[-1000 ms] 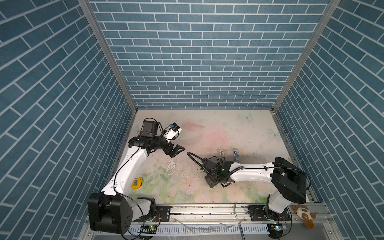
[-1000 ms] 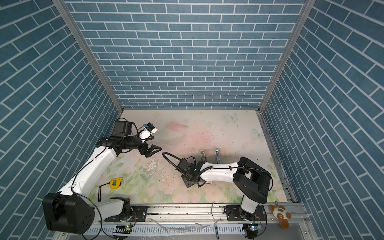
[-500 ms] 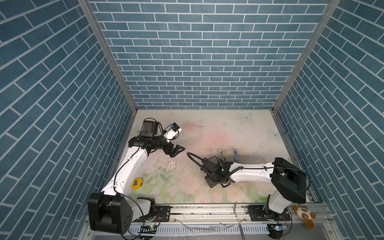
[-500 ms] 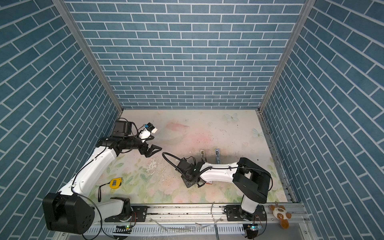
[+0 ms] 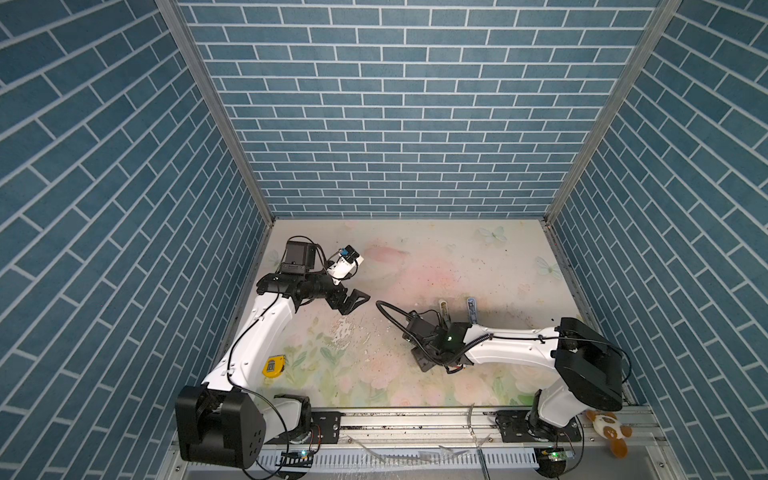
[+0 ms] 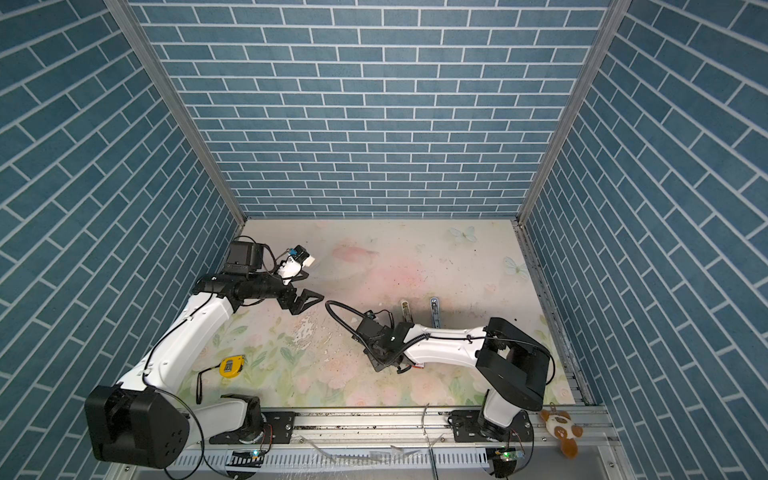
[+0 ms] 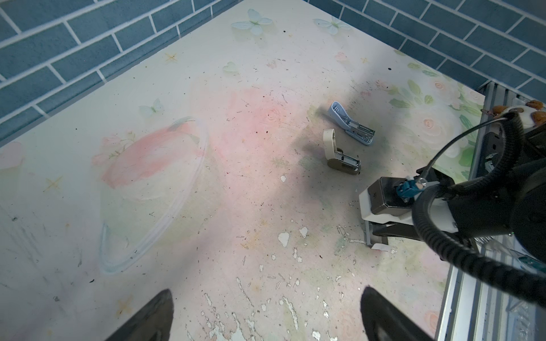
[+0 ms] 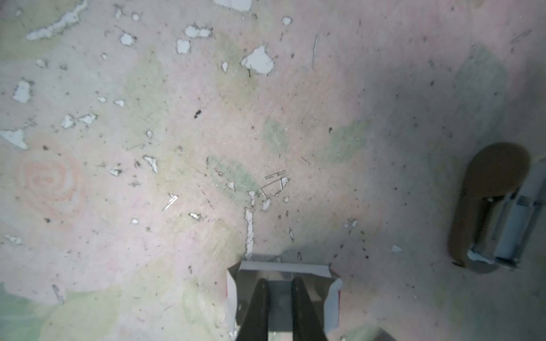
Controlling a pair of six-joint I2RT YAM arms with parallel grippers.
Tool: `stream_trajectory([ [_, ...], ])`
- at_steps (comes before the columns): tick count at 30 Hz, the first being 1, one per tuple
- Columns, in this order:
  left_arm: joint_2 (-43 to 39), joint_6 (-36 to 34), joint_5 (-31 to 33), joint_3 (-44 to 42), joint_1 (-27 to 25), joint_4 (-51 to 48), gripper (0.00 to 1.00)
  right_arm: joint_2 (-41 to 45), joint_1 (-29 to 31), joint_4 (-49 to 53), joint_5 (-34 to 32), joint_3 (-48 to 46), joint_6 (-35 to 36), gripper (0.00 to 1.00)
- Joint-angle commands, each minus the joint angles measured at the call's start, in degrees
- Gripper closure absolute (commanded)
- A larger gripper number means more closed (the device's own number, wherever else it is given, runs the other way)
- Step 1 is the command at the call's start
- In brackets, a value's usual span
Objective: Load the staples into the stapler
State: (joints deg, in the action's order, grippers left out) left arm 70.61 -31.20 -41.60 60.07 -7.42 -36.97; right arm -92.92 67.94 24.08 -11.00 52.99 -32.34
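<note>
One blue stapler (image 7: 351,127), one beige stapler (image 7: 339,155), one box (image 8: 283,268); left tool (image 5: 355,300) apart; right tool (image 8: 279,280) together inside box.

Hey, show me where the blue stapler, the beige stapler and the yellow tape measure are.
Blue stapler (image 7: 339,113): left wrist view, on its blue plastic arm.
Beige stapler (image 7: 328,143): left wrist view, on its raised cream arm.
Tape measure (image 5: 272,366): in a top view, on its yellow case.

On the flowery table (image 5: 415,257) lie a blue stapler (image 7: 351,124), a cream stapler (image 7: 339,158), a yellow tape measure (image 5: 272,366) and a small open box (image 8: 331,301).
</note>
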Motion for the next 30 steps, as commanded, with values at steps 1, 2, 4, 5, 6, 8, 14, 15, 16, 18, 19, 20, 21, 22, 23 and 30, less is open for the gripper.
stream_trajectory([
  [1, -0.5, 0.5, -1.2, -0.5, -0.2, -0.1, 0.00, 1.1, -0.1, 1.2, -2.1, 1.6, -0.4, 0.92],
  [2, -0.5, 0.5, -1.3, -0.5, -0.2, -0.1, 0.01, 1.0, -0.3, 0.9, -2.1, 1.6, -0.3, 0.92],
  [4, -0.6, 0.6, -1.3, -0.4, -0.2, 0.0, 0.01, 1.0, -0.9, 0.3, -2.1, 1.6, -0.4, 0.92],
  [5, -0.6, 0.6, -1.4, -0.3, -0.2, 0.0, 0.00, 1.1, -1.1, 0.0, -2.1, 1.5, -0.5, 0.92],
  [6, -0.6, 0.6, -1.4, -0.3, -0.2, -0.1, 0.00, 1.2, -1.4, -0.4, -2.1, 1.5, -0.5, 0.92],
  [8, -0.7, 0.6, -1.4, -0.3, -0.2, -0.1, 0.00, 1.9, -2.2, -1.2, -2.3, 1.2, -0.7, 0.92],
  [14, -1.0, 0.7, -2.0, 0.0, -0.2, 0.0, 0.01, 5.9, -6.6, -4.8, -1.1, -0.7, -0.8, 0.92],
  [15, -1.1, 0.7, -2.1, 0.1, -0.2, 0.0, 0.00, 6.7, -7.8, -5.4, -0.7, -1.2, -0.7, 0.92],
  [16, -1.1, 0.8, -2.0, 0.2, -0.2, 0.0, 0.01, 7.5, -8.7, -6.0, -0.3, -1.7, -0.6, 0.92],
  [18, -1.6, 1.1, -2.1, 0.1, -0.2, 0.3, 0.00, 9.3, -11.3, -7.4, 0.9, -3.1, -0.2, 0.92],
  [19, -1.9, 1.3, -2.1, -0.1, -0.2, 0.6, 0.00, 10.0, -12.4, -7.8, 1.3, -3.6, 0.0, 0.92],
  [20, -2.1, 1.3, -2.1, -0.1, -0.2, 0.7, 0.00, 10.9, -13.8, -7.9, 1.5, -4.1, 0.2, 0.92],
  [21, -2.1, 1.3, -2.5, -0.1, -0.2, 0.6, 0.00, 11.8, -15.1, -8.2, 1.7, -4.9, 0.6, 0.92],
  [22, -2.1, 1.3, -2.7, 0.0, -0.2, 0.4, 0.00, 12.6, -16.1, -8.6, 1.8, -5.6, 0.8, 0.91],
  [23, -2.1, 1.2, -2.9, 0.1, -0.2, 0.3, 0.00, 13.7, -17.3, -8.9, 1.8, -6.4, 1.2, 0.91],
  [30, -2.4, 1.3, -3.7, 0.2, -0.5, 0.3, 0.00, 18.5, -24.8, -9.6, 3.1, -11.1, 3.1, 0.90],
])
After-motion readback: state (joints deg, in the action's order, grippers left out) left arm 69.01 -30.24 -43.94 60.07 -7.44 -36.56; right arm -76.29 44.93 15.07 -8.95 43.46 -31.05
